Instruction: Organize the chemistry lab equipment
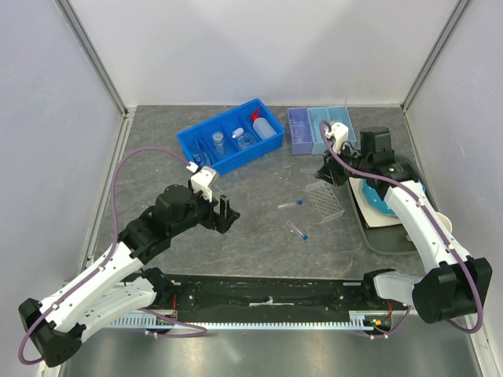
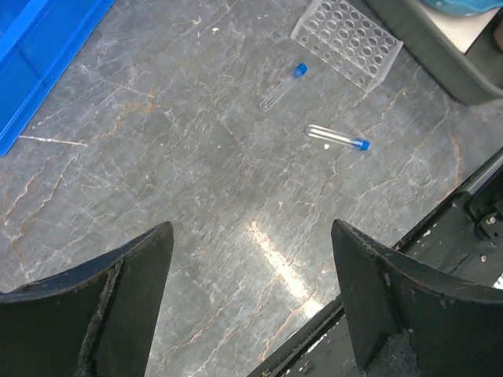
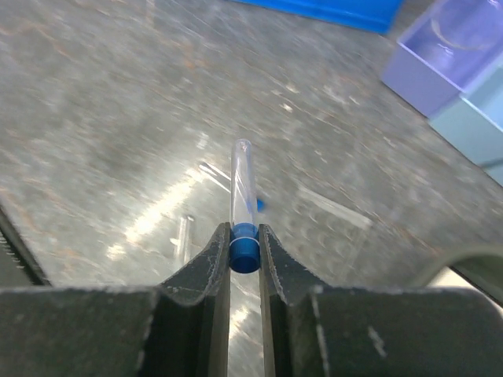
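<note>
Two arms work over a grey stone-look table (image 1: 157, 149). Just left of centre, the left gripper (image 1: 224, 214) hangs above bare tabletop. Its jaws are spread wide w/ nothing btwn them. The wrist cam shows both dark fingers (image 2: 102, 306) well apart, only table under them.

At the left gripper's 12 o'clock, toward the back, sits the blue bin (image 1: 192, 145), set slantwise. Inside it, left to right, are two small clear flasks (image 1: 218, 144) in the middle compartments. The white red-capped squeeze bottle (image 1: 266, 126) lies in the right-end compartment.

Mid-table are two loose tubes, both clear, blue-capped and lying flat, apart from ea. other. The far tube (image 1: 289, 204) is at approx 3 o'clock of the left gripper. The near tube (image 1: 298, 230) is at approx 4 o'clock, closer to the arm bases.

The clear tube rack (image 1: 324, 200) sits on the table just beside the far tube, at its 3 o'clock.

The right gripper (image 1: 328, 171) hovers at the rack's 12 o'clock. It is clenched on the held tube (image 3: 242, 188), fingers pinching the blue cap and the glass body pointing away from them. The top cam does not show this tube clearly.

At the right gripper's 12 o'clock, at the back and just right of the blue bin, stands a row of small clear boxes (image 1: 318, 129), purple and light blue.

At the right gripper's 4 o'clock is a dark tray (image 1: 389, 243) w/ a teal plate (image 1: 383, 207) on it, partly hidden by the right arm.
</note>
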